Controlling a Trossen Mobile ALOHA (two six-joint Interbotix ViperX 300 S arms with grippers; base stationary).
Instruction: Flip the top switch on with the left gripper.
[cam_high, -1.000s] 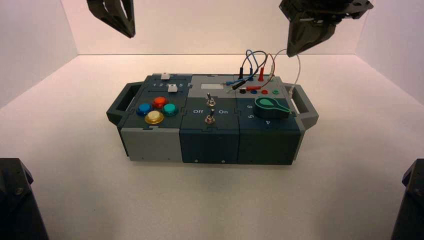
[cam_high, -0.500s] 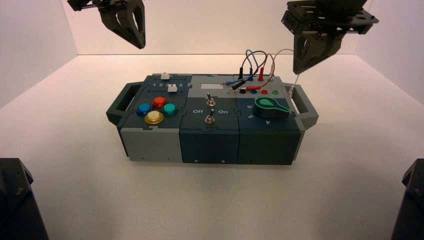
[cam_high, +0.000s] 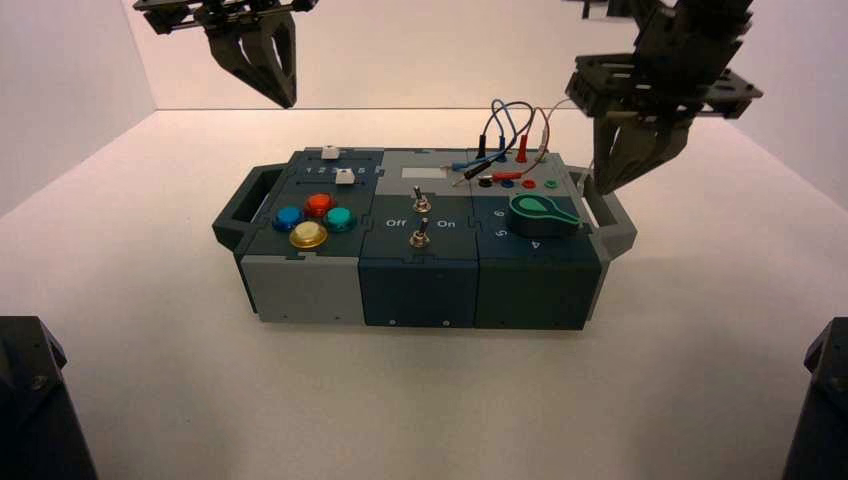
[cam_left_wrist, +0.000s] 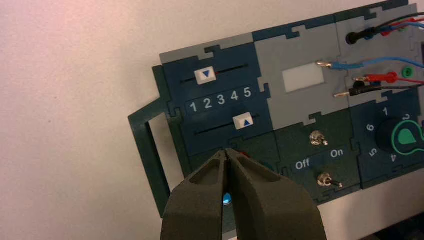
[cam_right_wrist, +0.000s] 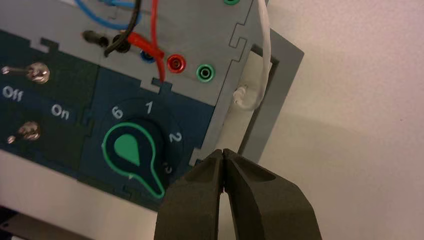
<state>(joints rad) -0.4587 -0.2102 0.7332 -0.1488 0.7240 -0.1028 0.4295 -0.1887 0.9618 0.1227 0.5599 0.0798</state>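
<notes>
Where fingers meet, left gripper wedge-shaped

Your left gripper covers most of the coloured buttons in the left wrist view; only a sliver of the blue button peeks between its fingers. The knob is cut by the frame edge. In the right wrist view, the dial's numeral beside the pointer, perhaps a 3, is half hidden.

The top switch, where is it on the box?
In the high view the top switch stands mid-box, just behind the bottom switch, between the coloured buttons on the left and the green knob on the right.
</notes>
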